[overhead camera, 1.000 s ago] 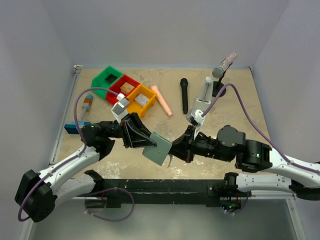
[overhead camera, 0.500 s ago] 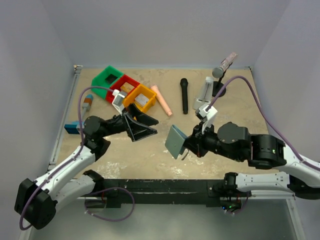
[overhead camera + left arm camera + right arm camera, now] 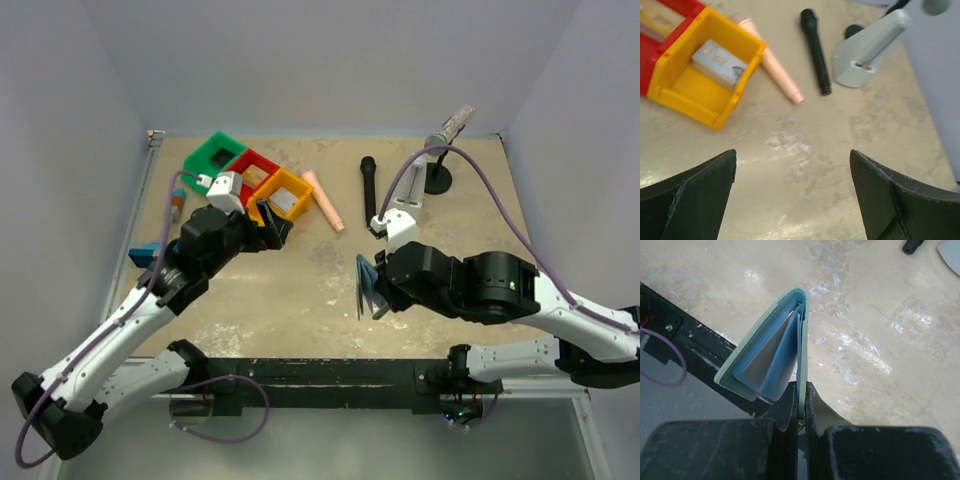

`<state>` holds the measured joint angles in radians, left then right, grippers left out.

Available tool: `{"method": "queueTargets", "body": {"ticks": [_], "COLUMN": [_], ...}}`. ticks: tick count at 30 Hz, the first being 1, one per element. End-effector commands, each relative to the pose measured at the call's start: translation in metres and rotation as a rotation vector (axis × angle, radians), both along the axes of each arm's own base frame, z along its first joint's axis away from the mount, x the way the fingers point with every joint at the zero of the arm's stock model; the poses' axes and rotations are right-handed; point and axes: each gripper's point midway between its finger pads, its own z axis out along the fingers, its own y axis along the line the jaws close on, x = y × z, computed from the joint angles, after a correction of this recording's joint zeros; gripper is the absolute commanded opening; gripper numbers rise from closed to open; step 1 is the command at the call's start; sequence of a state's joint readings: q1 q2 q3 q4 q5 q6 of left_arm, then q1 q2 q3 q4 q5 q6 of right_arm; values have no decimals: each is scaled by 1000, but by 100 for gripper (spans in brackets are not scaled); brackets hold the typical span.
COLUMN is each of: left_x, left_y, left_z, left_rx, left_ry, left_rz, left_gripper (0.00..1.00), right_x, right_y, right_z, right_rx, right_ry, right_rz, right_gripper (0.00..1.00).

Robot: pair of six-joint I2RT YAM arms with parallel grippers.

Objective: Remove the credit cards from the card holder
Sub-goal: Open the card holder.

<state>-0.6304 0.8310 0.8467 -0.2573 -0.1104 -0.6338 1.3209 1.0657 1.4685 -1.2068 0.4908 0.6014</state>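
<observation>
Pinching one flap of the half-open card holder upright over the table, the right gripper should steady it while the empty, wide-open left gripper (near the yellow bin) draws out what may be a card.

You can read no text, brand, number or sign with certainty in these views. Locate the flat silvery-grey rectangular block lying in the yellow open plastic bin. Its top face carries dark print, too blurred in the left wrist view and too small in the top view to make out.
</observation>
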Motion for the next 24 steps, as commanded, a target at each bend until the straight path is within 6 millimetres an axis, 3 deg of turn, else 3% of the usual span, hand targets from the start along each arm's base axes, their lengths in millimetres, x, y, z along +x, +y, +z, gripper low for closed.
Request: {"method": "queueTargets", "body": {"ticks": [1, 3, 6, 11, 15, 17, 24], "left_x": [3, -3, -32, -70, -93, -105, -119], "left_y": [35, 16, -37, -68, -83, -91, -95], "left_z": [-46, -45, -14, 1, 12, 13, 21], "left_rx": [292, 168, -125, -288, -320, -317, -350], "left_ry": [186, 175, 0, -79, -144, -162, -206], "left_rz": [123, 47, -272, -534, -647, -689, -739], "left_gripper": [100, 100, 95, 95, 98, 99, 99], "right_x": [4, 5, 2, -5, -7, -8, -13], "right_y": [-18, -22, -22, -19, -29, -25, -23], "right_z": [6, 2, 2, -3, -9, -10, -18], "right_rx": [-106, -186, -213, -212, -292, -267, -260], "right_ry": [19, 38, 62, 99, 123, 133, 163], "right_rz": [-91, -118, -112, -85, -121, -108, -106], "right_gripper": [0, 0, 0, 0, 0, 0, 0]}}
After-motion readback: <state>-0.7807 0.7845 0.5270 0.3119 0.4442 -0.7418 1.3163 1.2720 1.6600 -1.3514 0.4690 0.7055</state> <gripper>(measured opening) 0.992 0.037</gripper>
